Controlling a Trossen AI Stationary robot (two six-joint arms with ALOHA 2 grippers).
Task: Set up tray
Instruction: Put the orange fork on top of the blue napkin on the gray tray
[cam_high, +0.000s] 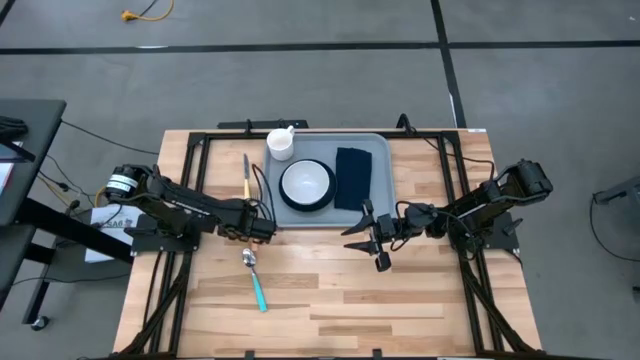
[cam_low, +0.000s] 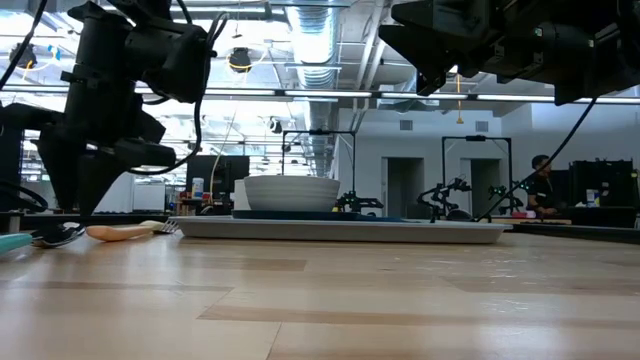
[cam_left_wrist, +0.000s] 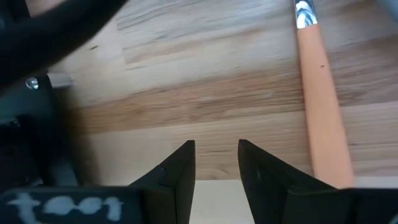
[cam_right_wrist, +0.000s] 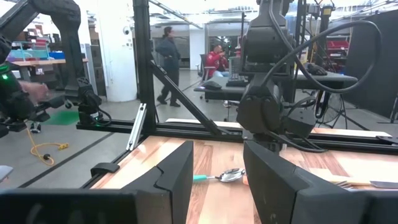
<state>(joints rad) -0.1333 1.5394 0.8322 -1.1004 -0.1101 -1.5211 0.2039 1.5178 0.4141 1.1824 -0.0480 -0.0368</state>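
While the tray (cam_high: 378, 160) sits at upper centre of the high view carrying plate (cam_high: 306, 186), bowl and napkin (cam_high: 352, 177), my left end effector (cam_high: 268, 229) hovers beside its lower-left corner, parted, empty. My right end effector (cam_high: 374, 240) hangs below its lower-right corner, also parted, holding nothing.

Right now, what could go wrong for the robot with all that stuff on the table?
The left gripper, open and empty, sits close to the orange-handled fork and the tray; a careless move might knock the fork or bump the rim.

The spoon lies flat on the wood, so fingers may slip when pinching it.

The right gripper, open, hangs high above the table near the tray's front edge and could nudge it if lowered carelessly, shaking the white bowl.
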